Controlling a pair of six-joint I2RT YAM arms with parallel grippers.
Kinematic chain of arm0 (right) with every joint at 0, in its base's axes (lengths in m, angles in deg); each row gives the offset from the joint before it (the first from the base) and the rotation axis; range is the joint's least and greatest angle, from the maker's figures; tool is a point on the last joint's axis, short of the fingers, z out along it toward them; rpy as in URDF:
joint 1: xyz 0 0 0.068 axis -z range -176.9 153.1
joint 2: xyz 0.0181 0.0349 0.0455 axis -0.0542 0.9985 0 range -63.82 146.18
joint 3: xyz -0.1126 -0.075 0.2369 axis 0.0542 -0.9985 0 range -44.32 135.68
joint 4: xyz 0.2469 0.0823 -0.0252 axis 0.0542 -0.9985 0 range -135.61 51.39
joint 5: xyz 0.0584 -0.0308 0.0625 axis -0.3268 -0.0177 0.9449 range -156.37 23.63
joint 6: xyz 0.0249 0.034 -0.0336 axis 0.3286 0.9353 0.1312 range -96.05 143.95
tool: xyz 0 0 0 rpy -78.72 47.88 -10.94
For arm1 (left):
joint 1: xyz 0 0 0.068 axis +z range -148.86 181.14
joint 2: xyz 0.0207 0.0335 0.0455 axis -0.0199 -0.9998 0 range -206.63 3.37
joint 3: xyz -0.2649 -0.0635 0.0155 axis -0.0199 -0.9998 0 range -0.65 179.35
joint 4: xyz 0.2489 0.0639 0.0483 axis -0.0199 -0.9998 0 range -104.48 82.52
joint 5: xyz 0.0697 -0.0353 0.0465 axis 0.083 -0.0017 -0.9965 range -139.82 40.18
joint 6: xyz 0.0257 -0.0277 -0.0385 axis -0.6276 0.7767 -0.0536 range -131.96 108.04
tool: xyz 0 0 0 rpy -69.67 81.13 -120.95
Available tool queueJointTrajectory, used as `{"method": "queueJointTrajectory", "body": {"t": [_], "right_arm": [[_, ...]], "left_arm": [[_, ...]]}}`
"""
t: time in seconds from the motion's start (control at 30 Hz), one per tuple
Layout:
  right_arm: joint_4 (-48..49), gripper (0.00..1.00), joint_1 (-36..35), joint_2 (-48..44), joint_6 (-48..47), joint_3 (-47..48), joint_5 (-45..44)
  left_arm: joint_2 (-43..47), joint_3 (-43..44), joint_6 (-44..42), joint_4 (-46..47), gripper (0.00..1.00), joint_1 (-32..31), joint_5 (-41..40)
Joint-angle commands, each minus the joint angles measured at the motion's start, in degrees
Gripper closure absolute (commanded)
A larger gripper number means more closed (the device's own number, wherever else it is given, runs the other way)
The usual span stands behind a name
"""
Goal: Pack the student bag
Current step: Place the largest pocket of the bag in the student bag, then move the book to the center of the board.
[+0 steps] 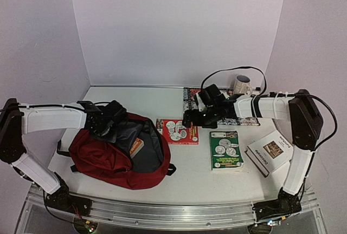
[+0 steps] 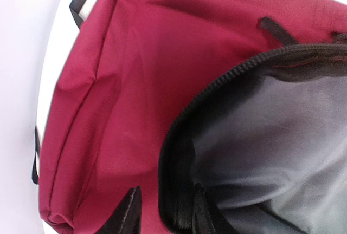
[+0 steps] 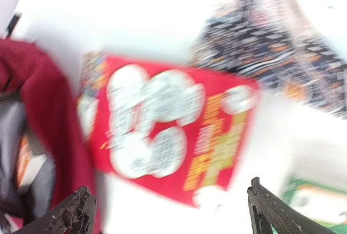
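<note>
At lower left overhead, the large dark red soft fabric backpack (image 1: 108, 161) lies on the white tabletop (image 1: 184, 174). Only its wrist view shows the left hand (image 2: 166, 193) part-open astride the ribbed black zipper (image 2: 217, 82); right hand (image 3: 169, 188) wide open over a flat red book (image 3: 162, 131).

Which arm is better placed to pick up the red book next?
Right: the right gripper, open, hovers over the red book; the left gripper straddles the student bag rim.

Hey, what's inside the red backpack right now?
One orange-and-white book lies in the student bag, against its grey lining. The left gripper and folded fabric hide anything deeper.
</note>
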State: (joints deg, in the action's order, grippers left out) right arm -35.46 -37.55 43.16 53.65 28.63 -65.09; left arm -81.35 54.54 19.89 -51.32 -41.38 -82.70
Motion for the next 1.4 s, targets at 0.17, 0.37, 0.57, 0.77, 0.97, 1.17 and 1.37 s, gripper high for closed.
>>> {"method": "queueJointTrajectory", "body": {"t": [0.17, 0.37, 0.57, 0.77, 0.97, 1.17, 1.37], "right_arm": [[-2.18, 0.1, 5.01, 7.13, -7.05, 7.42, -0.64], [-2.11, 0.16, 5.92, 12.86, -7.62, 11.47, 1.54], [-2.08, 0.21, 6.14, 17.45, -7.85, 14.75, 4.48], [-0.71, 0.28, 6.12, 19.93, -7.13, 16.4, 9.13], [1.05, 0.4, 6.14, 18.04, -7.79, 14.79, 13.91], [4.14, 0.57, 6.13, 15.44, -8.33, 10.65, 20.13], [6.92, 0.85, 6.15, 14.32, -7.84, 5.94, 23.2]], "left_arm": [[8.62, 4.9, 0.82, -1.04, 0.33, 0.25, 3.56], [11.19, 5.32, 1.26, -0.98, 0.12, 0.25, 5.24], [12.95, 5.57, 1.21, -0.52, 0.01, 0.25, 7.39], [13.14, 5.44, 0.97, 0.18, 0.01, 0.22, 8.28], [12.49, 5.28, 0.8, 1.01, 0.01, 0.25, 9.04], [11.93, 5.04, 0.85, 1.82, 0.01, 0.25, 9.84], [11.76, 4.8, 0.98, 2.28, 0.01, 0.25, 10.69]]}}
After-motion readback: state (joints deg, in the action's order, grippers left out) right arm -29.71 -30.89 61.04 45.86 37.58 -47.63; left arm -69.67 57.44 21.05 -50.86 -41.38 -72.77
